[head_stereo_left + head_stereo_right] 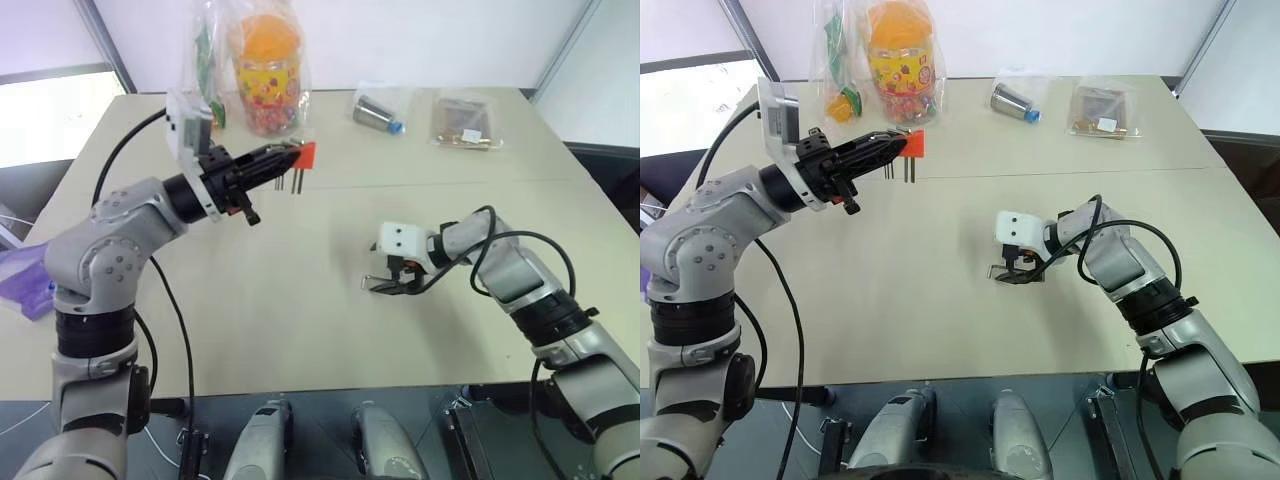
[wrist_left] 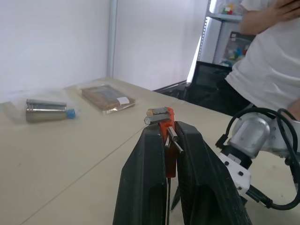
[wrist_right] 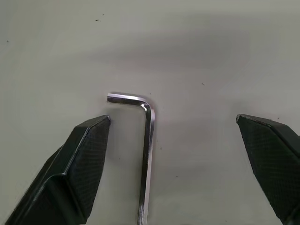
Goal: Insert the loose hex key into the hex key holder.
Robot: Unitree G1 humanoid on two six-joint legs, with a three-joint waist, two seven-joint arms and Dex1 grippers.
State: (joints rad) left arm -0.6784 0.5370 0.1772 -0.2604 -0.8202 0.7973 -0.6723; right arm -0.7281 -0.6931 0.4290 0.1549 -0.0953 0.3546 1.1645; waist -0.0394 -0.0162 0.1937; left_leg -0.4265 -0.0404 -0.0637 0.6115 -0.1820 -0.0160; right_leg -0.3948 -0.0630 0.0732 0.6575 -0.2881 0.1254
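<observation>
The hex key holder is a small red-orange block with a few short dark keys hanging below it. My left gripper is shut on it and holds it in the air over the back left of the table. The left wrist view has the holder pinched at the fingertips. The loose hex key, a thin grey L-shaped rod, lies flat on the table. My right gripper is low over it and open, one finger on each side, neither touching it. The head views place that gripper right of centre.
At the back of the table lie a clear bag with an orange-lidded jar, a bagged metal cylinder and a bagged brown item. A purple bag sits at the left edge. A person in a white shirt stands beyond the table.
</observation>
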